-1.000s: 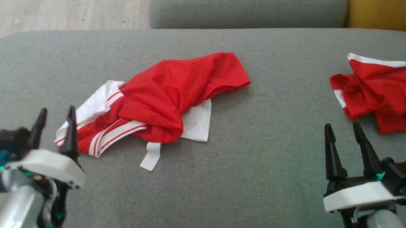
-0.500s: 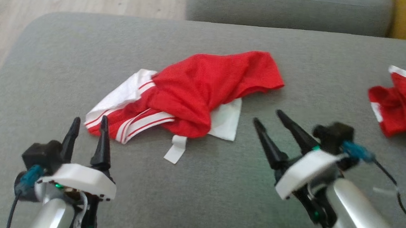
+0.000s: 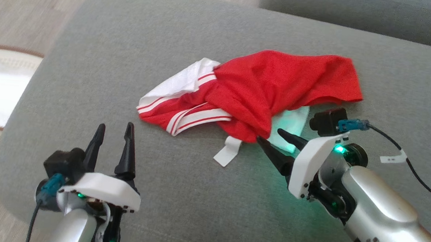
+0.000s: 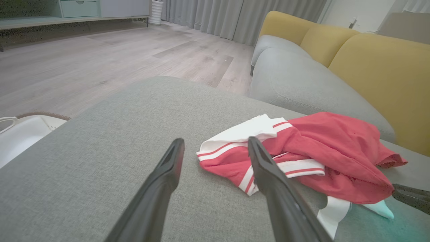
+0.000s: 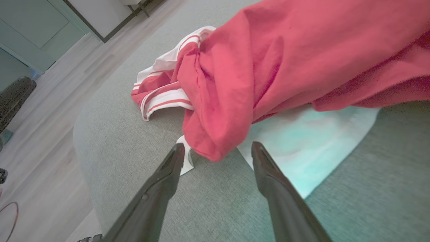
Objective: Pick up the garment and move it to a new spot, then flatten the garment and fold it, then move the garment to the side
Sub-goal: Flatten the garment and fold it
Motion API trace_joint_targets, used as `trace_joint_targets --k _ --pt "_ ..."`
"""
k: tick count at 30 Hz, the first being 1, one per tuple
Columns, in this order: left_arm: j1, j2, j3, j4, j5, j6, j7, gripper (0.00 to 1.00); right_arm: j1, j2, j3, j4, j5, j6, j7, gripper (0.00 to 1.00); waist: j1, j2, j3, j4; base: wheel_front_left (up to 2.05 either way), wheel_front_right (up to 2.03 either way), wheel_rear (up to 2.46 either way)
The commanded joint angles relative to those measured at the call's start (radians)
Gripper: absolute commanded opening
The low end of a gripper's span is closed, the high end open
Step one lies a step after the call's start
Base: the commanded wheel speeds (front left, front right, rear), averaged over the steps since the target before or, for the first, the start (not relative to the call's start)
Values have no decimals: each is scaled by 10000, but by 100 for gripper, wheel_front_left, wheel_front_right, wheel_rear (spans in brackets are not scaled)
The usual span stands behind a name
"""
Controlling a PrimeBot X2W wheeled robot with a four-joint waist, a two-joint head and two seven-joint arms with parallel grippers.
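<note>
Crumpled red-and-white cloth garment (image 3: 281, 84) on a grey fabric sofa cushion (image 3: 149, 33).
The right tool (image 3: 269, 134), fingers apart, is just beside its edge; the left tool (image 3: 115, 124), also apart, near it.

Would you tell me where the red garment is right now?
The garment lies crumpled on the grey cushion, centre of the head view, right pincer at its near edge.

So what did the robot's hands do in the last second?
The right hand swung in leftward to the red and white garment; its open fingers now point at the near red fold, gripping nothing. The left hand stayed open near the striped end. The garment lay crumpled as before.
</note>
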Motion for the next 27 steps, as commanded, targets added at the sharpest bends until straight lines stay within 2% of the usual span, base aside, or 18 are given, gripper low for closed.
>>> trace_joint_targets --k 1,2,3,4,5,6,7,12,17,21,27 --pt "-542 2 474 -208 136 -69 -123 100 -403 -16 101 -91 276 71 -115 100 0 0 239 288 0 0 0" --pt "-553 -40 519 -183 175 -105 -123 100 -481 -19 191 20 334 71 -174 100 0 0 272 331 0 0 0" --pt "-564 -82 564 -156 209 -137 -123 100 -552 -10 255 147 404 71 -255 86 0 0 303 361 0 0 0" --pt "-578 -120 608 -132 245 -166 -123 100 -624 5 317 283 484 71 -329 54 0 0 337 382 0 0 0" --pt "-592 -155 652 -109 282 -192 -123 100 -707 -1 400 423 514 71 -404 36 0 0 361 393 0 0 0" --pt "-592 -155 652 -109 282 -192 -123 100 -707 -1 400 423 514 71 -404 36 0 0 361 393 0 0 0" --pt "-603 -189 695 -85 316 -216 -123 100 -800 -19 467 565 492 71 -526 0 0 0 379 394 0 0 0" --pt "-647 -336 883 -3 473 -343 -124 100 -1225 -150 724 712 576 71 -1317 0 0 0 425 301 0 0 0" --pt "-617 -440 1102 35 609 -467 -124 100 -1739 -960 1029 99 449 71 -1660 0 0 0 346 94 0 0 0" --pt "-545 -525 1189 10 710 -526 -124 100 -2515 -1848 937 -637 41 71 -1591 0 0 0 305 -18 0 0 0" --pt "-601 -635 1098 21 760 -689 -124 100 -3766 -2651 775 -1240 -349 71 -765 0 0 0 420 228 0 0 0"
